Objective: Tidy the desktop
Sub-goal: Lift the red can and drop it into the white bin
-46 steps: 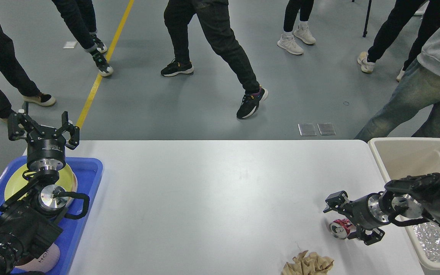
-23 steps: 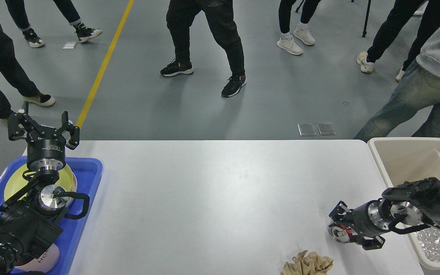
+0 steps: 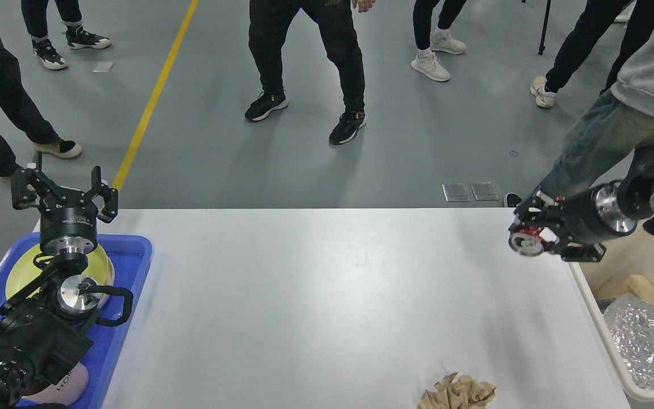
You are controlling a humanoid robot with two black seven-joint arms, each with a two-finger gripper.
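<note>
The white desktop (image 3: pixel 327 295) fills the middle of the head view. My right gripper (image 3: pixel 533 237) is shut on a crushed red can (image 3: pixel 527 241) and holds it in the air above the desktop's far right corner, next to the beige bin (image 3: pixel 596 329). A crumpled brown paper (image 3: pixel 458 392) lies at the desktop's near edge. My left gripper (image 3: pixel 65 190) is open and empty, held up above the blue tray (image 3: pixel 134 255) at the left.
A yellow plate (image 3: pixel 100 267) lies in the blue tray, with a pink cup (image 3: pixel 68 386) at its near end. The beige bin holds crumpled foil (image 3: pixel 648 341) and a brown scrap. Several people stand on the grey floor beyond the desktop.
My right gripper closed on the red can on the desktop and lifted it up and back toward the far right corner by the bin. The left arm has not moved.
</note>
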